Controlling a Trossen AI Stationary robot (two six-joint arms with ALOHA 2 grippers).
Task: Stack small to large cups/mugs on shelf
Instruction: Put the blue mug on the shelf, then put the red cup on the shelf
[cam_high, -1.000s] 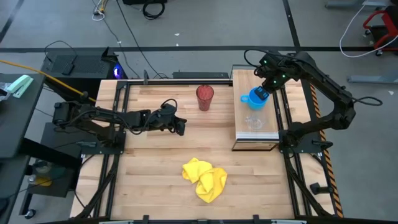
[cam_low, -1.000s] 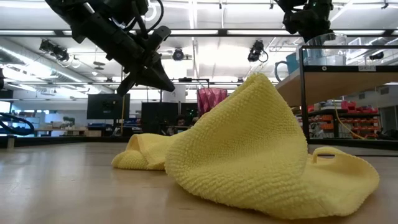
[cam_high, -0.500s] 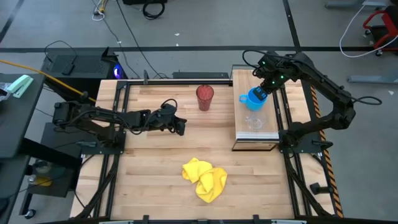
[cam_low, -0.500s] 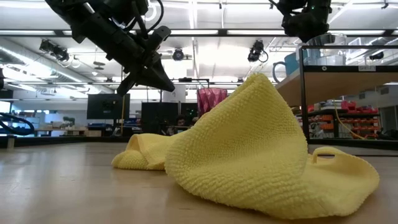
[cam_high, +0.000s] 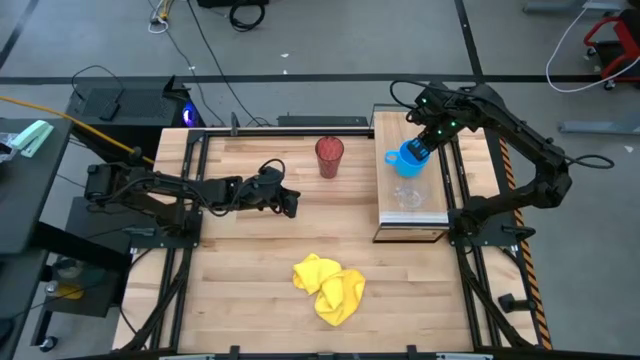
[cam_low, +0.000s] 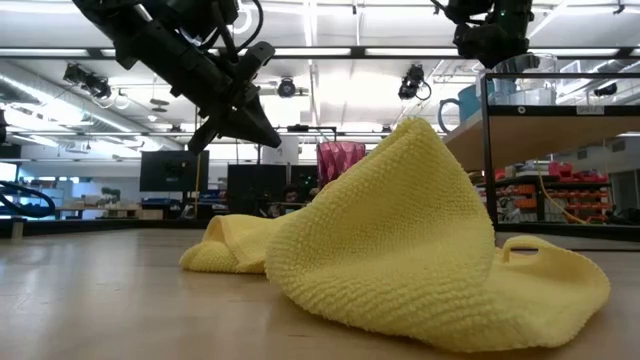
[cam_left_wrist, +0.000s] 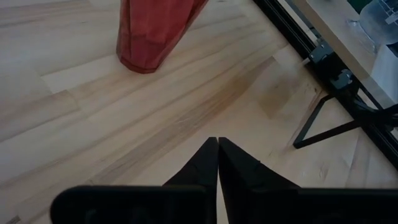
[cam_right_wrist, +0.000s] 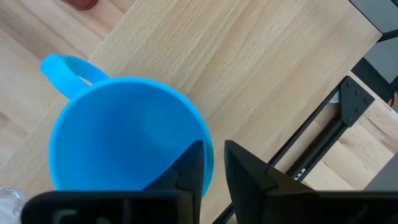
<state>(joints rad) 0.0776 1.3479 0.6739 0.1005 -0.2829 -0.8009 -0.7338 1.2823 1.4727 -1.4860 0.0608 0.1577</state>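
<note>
The blue mug (cam_high: 405, 158) is over the far half of the light-wood shelf (cam_high: 432, 205), handle toward the table's left. My right gripper (cam_high: 424, 150) is opening at its rim. The small clear cup (cam_high: 407, 197) stands on the shelf nearer the front. The dark red tumbler (cam_high: 329, 155) stands upright on the tabletop left of the shelf. My left gripper (cam_high: 291, 206) is shut and empty, hovering over the table left of and nearer than the tumbler (cam_left_wrist: 152, 31). My right gripper is loose around the blue mug's rim (cam_right_wrist: 208, 149) on the side opposite the handle, one finger inside the mug and one outside. The fingers come from above, pointing down. The mug stays upright over the shelf (cam_right_wrist: 261, 74); whether its base rests on it I cannot tell.
A crumpled yellow cloth (cam_high: 328, 287) lies on the tabletop near the front middle. Black frame rails (cam_high: 462, 190) run beside the shelf's right side and along the table's left side. Bare tabletop lies between the left gripper and the cloth.
My right gripper has shifted slightly toward the table's left edge with the blue mug, which stays upright.
</note>
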